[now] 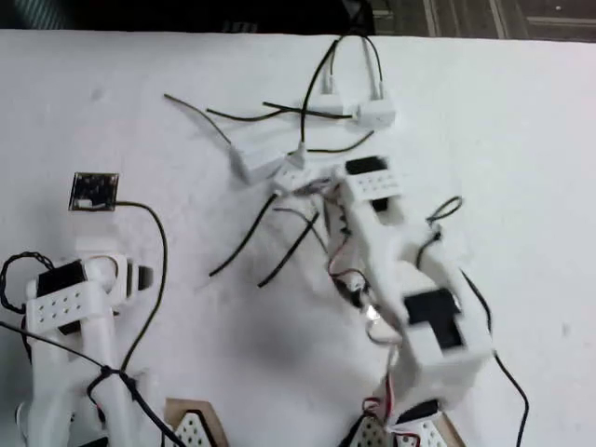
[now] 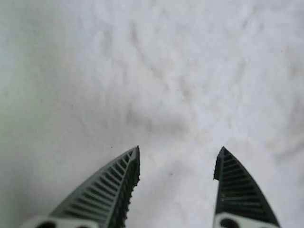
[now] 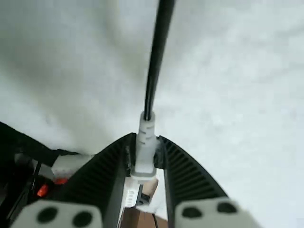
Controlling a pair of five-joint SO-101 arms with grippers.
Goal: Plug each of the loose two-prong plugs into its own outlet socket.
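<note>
My right gripper (image 3: 145,140) is shut on a white two-prong plug (image 3: 146,129), whose black cable (image 3: 156,57) runs straight away over the white cloth. From above, the right arm reaches to mid-table, its gripper (image 1: 303,180) against a white outlet block (image 1: 253,160). A second white block (image 1: 374,115) lies farther back with a looped black cable (image 1: 354,42) above it. The left arm (image 1: 74,293) sits at the near left. Its gripper (image 2: 178,153) is open over bare cloth, holding nothing.
Loose black cable ends (image 1: 244,237) trail toward the front from the outlet block. The small black square board (image 1: 93,191) with its own cable at the left is the left arm's wrist camera. The table's far edge (image 1: 186,32) borders a dark floor.
</note>
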